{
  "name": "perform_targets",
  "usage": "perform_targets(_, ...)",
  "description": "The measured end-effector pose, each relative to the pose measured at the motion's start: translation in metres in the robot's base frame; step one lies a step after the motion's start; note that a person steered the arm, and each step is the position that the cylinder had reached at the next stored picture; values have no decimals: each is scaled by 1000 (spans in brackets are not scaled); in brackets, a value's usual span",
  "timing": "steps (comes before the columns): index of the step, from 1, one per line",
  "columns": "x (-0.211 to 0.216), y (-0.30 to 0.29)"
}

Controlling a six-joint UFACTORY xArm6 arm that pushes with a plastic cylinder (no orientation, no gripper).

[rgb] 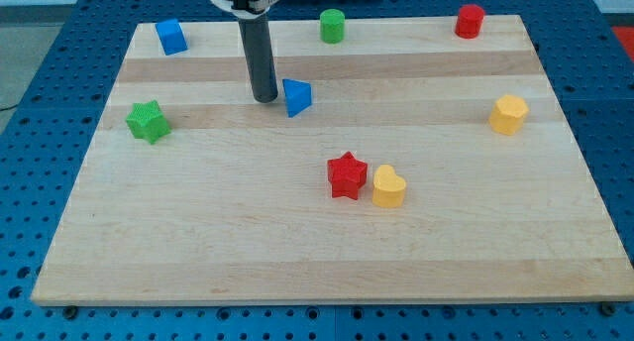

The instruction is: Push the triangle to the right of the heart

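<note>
So going left to right across the wooden worktop [198, 242]: there's a green star block [149, 121] near the view's left edge, and a blue cube-ish block [171, 36] up in the top left corner. Then comes my tip [264, 98], the bottom of the dark rod, planted just beside the blue triangle [296, 96] on its left side, close enough that I can't tell if they're actually touching. The triangle is a small solid blue wedge, upper middle of the board, well apart from the heart. There are no fingers on this rig, just a plain rod, so it has hold of nothing. A green cylinder [332, 26] sits at the top edge. Lower down near the centre, the red star [347, 174] and the yellow heart [388, 186] sit right up against each other, heart on the right. Further right there's a red cylinder [470, 21] in the top corner and a yellow block [509, 114], shape hard to make out, by the right edge.
</note>
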State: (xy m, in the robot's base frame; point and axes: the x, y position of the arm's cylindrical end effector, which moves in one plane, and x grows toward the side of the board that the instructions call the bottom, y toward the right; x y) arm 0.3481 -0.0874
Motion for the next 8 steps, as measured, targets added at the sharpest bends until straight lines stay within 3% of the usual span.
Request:
perform_targets(3, 1, 61)
perform_targets(6, 60, 121)
perform_targets(8, 69, 174)
